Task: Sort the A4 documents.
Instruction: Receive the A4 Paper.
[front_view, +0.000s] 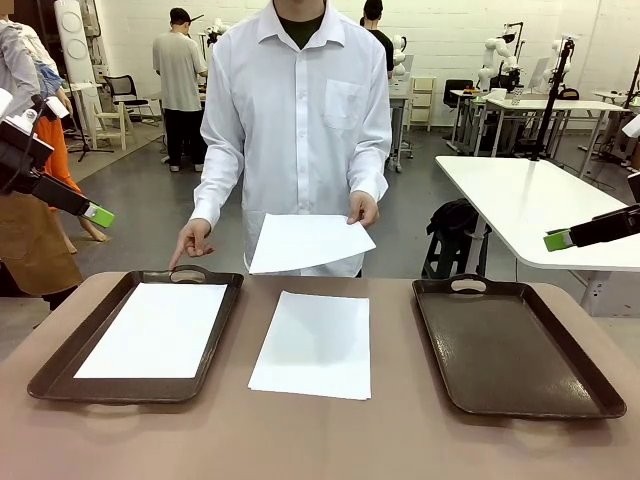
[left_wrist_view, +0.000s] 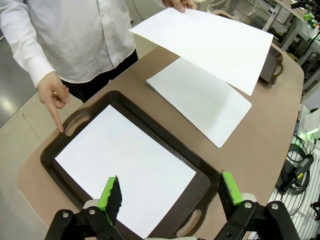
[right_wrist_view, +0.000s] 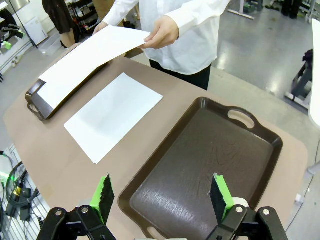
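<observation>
The left tray (front_view: 60, 365) holds one A4 sheet (front_view: 155, 330), the right tray (front_view: 520, 350) is bare, a small stack of sheets lies flat on the table (front_view: 400, 440) between them, and another sheet (front_view: 305, 242) is in the person's hand (front_view: 363, 208). The left gripper (left_wrist_view: 171, 190) and right gripper (right_wrist_view: 160, 192) hover wide open and empty. With no raised edge to take, a pinch may crumple or push the top sheet of the stack.

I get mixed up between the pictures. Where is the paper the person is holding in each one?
Front view: the held sheet is in the middle, just above the table stack.
Left wrist view: the held sheet is at the top, right of middle, above the table stack.
Right wrist view: the held sheet is at the upper left, above the table stack.
Landmark: the table stack, close by it every time.
</observation>
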